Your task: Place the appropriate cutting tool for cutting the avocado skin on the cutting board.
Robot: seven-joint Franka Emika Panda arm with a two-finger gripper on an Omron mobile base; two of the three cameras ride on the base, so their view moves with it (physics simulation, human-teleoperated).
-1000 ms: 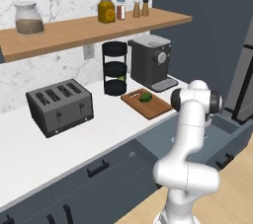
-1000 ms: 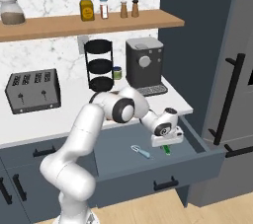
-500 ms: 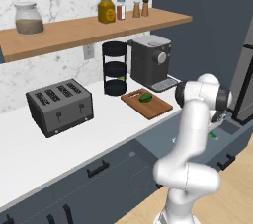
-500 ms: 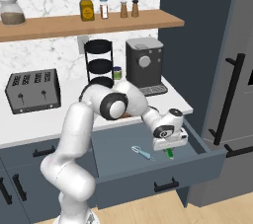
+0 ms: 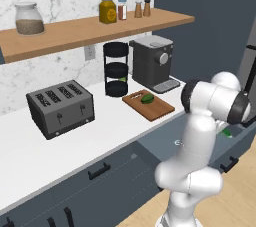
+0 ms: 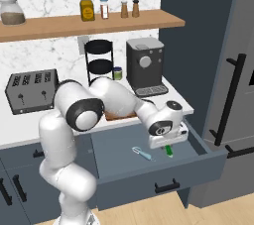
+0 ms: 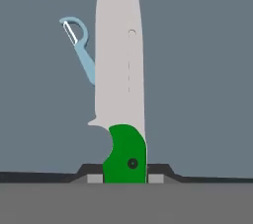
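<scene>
Fingers (image 7: 94, 171) clamped on knife (image 7: 121, 85) handle, arm bent down into open drawer (image 6: 149, 162), blade beside peeler (image 7: 79, 45)

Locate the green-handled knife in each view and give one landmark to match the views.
Left base view: green handle at far right, beside the arm, over the open drawer.
Right base view: knife under the end effector, in the drawer.
Hand view: knife at centre, handle at the bottom.
Landmark: coffee machine.

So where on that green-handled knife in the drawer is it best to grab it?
By the green handle of the knife, from above, fingers across its flat sides. It lies flat in the drawer, its pale blade pointing away beside the peeler. The gripper is shut there.
</scene>
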